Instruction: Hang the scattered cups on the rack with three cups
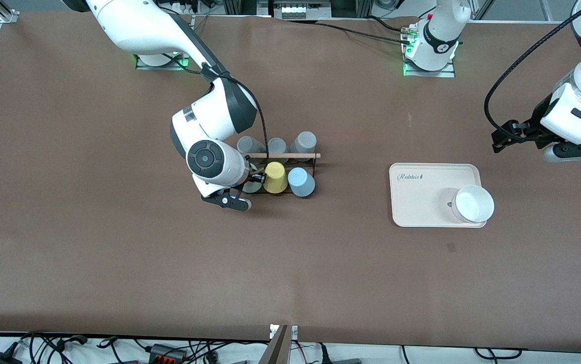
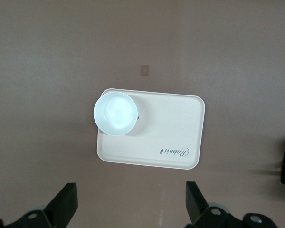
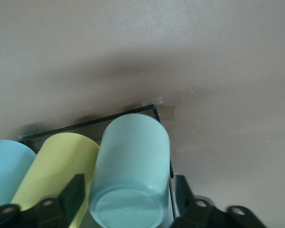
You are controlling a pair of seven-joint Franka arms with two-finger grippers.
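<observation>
Right gripper sits at the black wire rack with a wooden rod, its fingers around the pale mint green plastic tumbler, beside the yellow cup and light blue plastic tumbler. Left gripper waits above the table near the cream tray.

From the left wrist, black fingers stand wide apart above the tray holding a white bowl.

From the right wrist, fingers flank the mint tumbler, inverted, base up, long axis tilted on the rack.
</observation>
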